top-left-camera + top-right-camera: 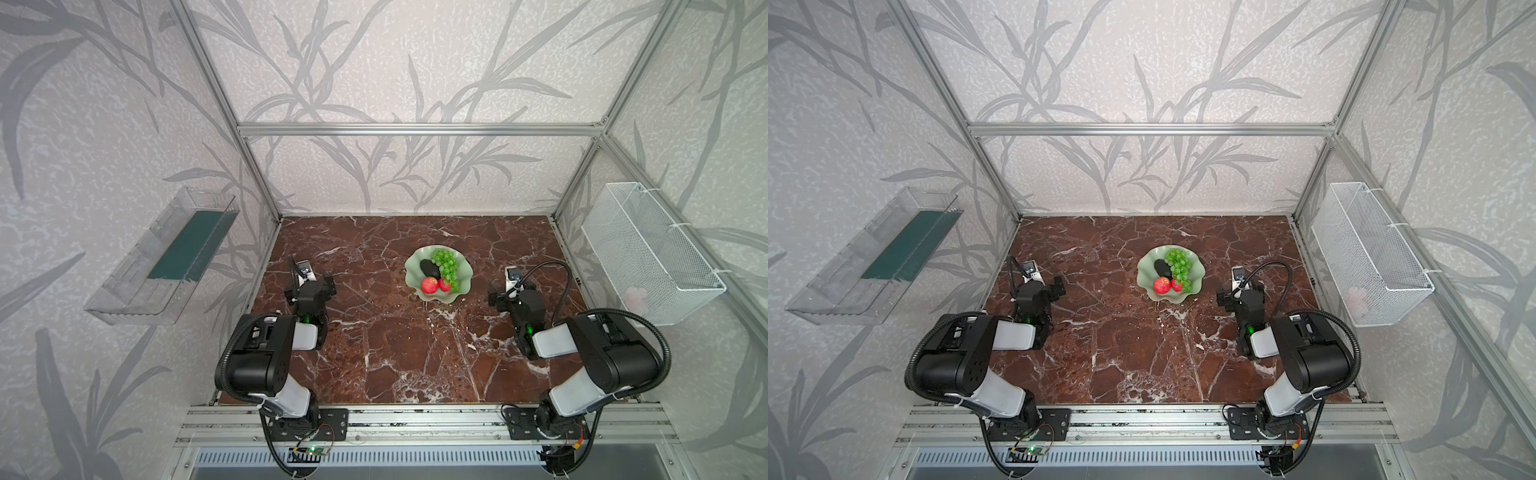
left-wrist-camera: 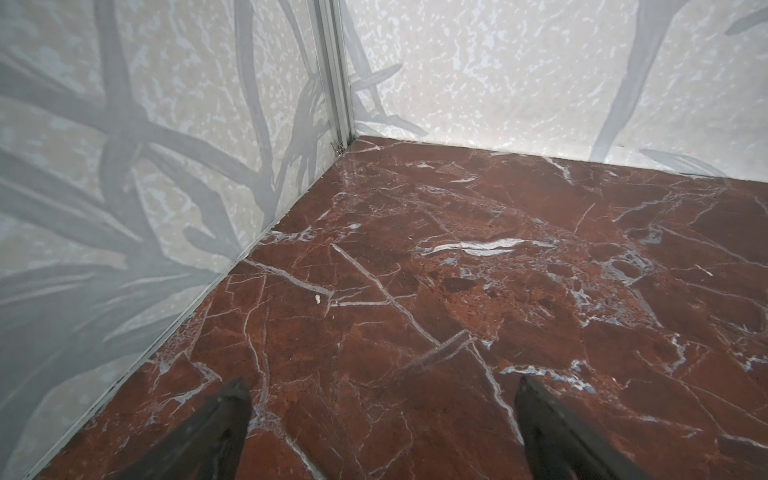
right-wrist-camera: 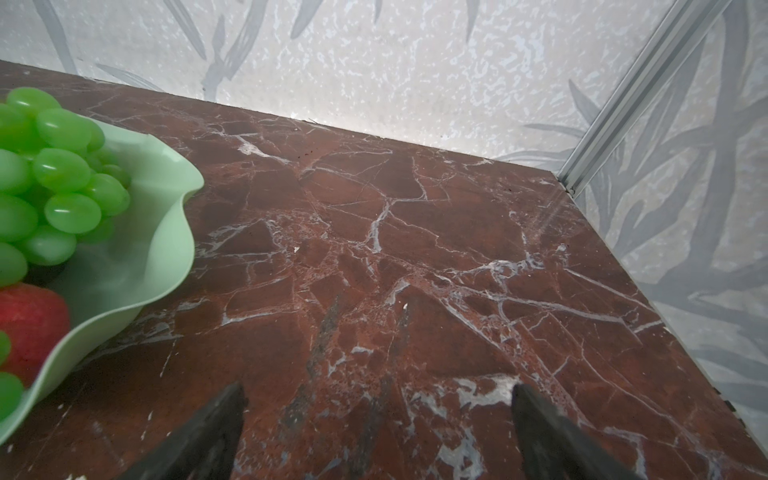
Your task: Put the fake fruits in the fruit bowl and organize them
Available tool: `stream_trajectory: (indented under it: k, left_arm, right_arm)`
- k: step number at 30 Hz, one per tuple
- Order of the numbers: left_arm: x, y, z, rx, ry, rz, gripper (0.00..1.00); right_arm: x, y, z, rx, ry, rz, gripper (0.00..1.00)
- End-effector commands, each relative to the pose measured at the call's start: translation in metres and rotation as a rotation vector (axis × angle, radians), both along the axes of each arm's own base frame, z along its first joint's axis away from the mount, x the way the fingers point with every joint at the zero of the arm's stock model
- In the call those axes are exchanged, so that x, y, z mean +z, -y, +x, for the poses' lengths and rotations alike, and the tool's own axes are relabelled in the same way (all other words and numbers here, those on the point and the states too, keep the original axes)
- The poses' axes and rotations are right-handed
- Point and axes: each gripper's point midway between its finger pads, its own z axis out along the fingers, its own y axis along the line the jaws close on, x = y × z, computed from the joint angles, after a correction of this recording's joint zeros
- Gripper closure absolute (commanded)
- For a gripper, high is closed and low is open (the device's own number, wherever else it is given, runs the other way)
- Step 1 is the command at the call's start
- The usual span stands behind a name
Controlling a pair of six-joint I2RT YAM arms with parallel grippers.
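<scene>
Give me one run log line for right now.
fruits: apples, grapes, avocado all in fruit bowl | left gripper: open, empty | right gripper: open, empty

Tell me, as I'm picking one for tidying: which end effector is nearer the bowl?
Right. The right end effector hangs open close beside the bowl, on its right in both top views; the left end effector is clearly farther off, on its left.
</scene>
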Motion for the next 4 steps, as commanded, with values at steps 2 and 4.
stream_trajectory:
  k: [2, 4]
  left_arm:
    - [-0.0003, 0.0016, 0.0021, -0.018, -0.004, 0.002, 0.01]
    - [-0.0005, 0.0012, 0.0004, -0.014, -0.001, 0.004, 0.01]
  right_arm:
    - [0.0132, 0.0, 0.0051, -0.006, 0.052, -0.002, 0.01]
    - [0.0137, 0.001, 0.0055, -0.013, 0.054, 0.0, 0.01]
